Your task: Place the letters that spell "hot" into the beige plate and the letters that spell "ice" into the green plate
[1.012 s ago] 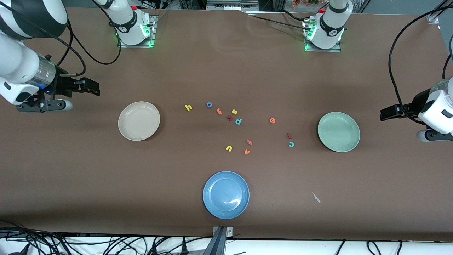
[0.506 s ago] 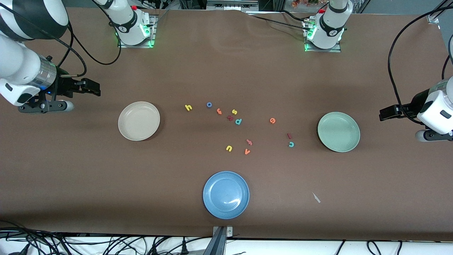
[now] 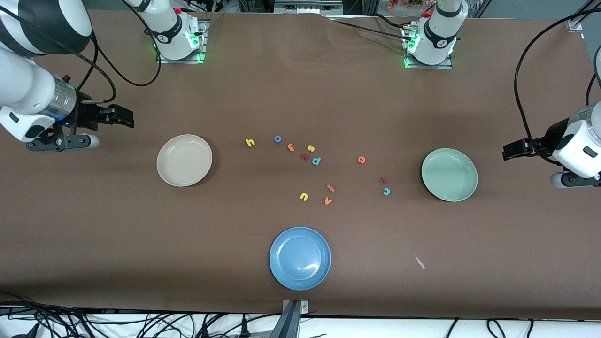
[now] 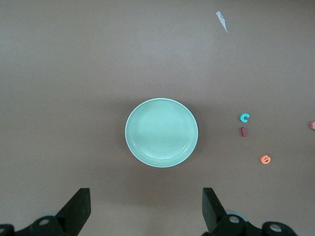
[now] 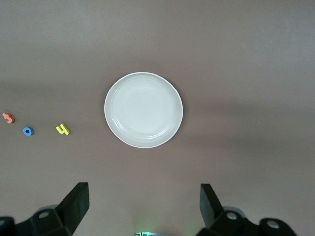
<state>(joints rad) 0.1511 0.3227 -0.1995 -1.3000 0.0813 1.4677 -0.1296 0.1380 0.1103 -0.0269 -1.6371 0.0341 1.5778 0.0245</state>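
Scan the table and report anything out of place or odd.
One stray item: a small pale scrap lies on the brown table, nearer the front camera than the green plate. It is neither a letter nor a plate, so it looks like litter. All three plates sit flat and hold nothing; no letter looks damaged.

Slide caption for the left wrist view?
Open left gripper hangs over bare table beside the empty green plate, with teal c, red i and orange e nearby.
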